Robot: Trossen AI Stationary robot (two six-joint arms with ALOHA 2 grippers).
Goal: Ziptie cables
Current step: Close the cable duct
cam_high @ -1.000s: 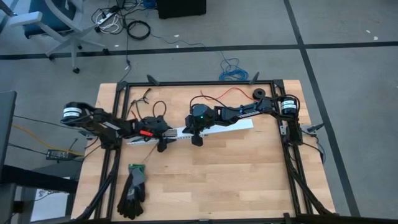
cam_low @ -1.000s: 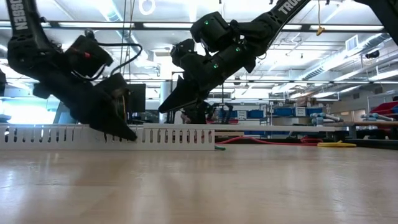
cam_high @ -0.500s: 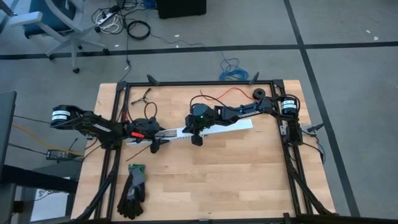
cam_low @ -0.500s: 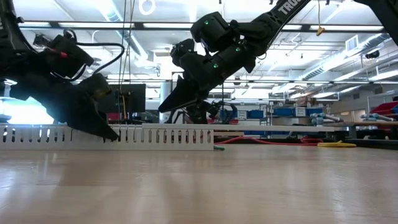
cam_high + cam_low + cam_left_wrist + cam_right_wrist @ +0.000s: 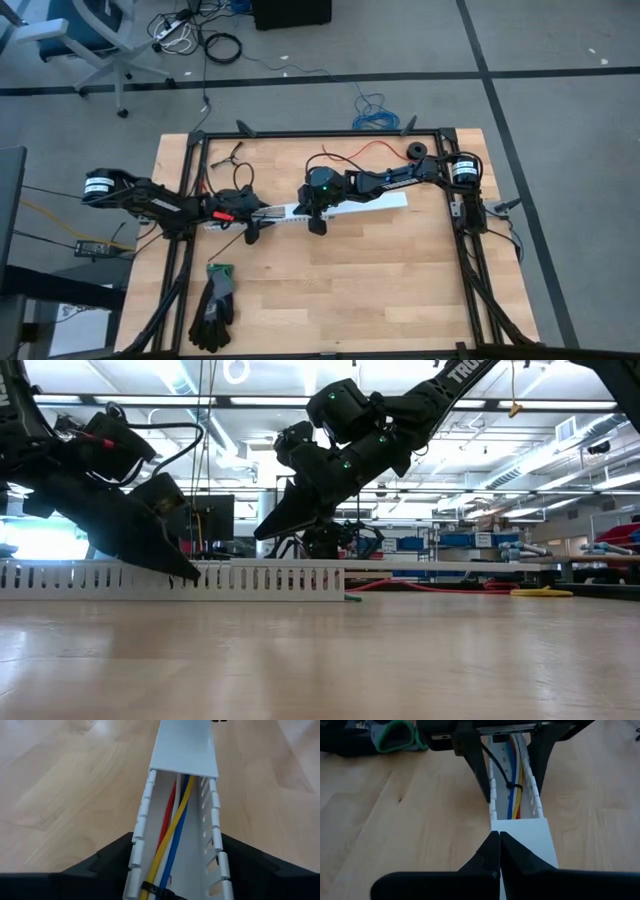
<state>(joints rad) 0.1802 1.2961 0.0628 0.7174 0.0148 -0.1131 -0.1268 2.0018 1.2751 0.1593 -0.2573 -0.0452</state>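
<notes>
White channel sits between my left gripper's spread fingers; I fear they drag it, loosening the cables, while right gripper's fingers stay pressed together.

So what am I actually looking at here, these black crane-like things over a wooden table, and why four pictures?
Those are two robot arms, each ending in a two-finger gripper. One picture looks straight down from above, one looks level across the table, and two come from cameras on the arms' wrists.

On the table lies a white slotted channel partly covered by a lid. Inside it run the cables, yellow, blue, white and red, with a black zip tie around them. A dark glove lies near the front edge.

The left gripper straddles the open end of the channel, a finger on either side. The right gripper is shut, its tips at the lid, holding nothing.
</notes>
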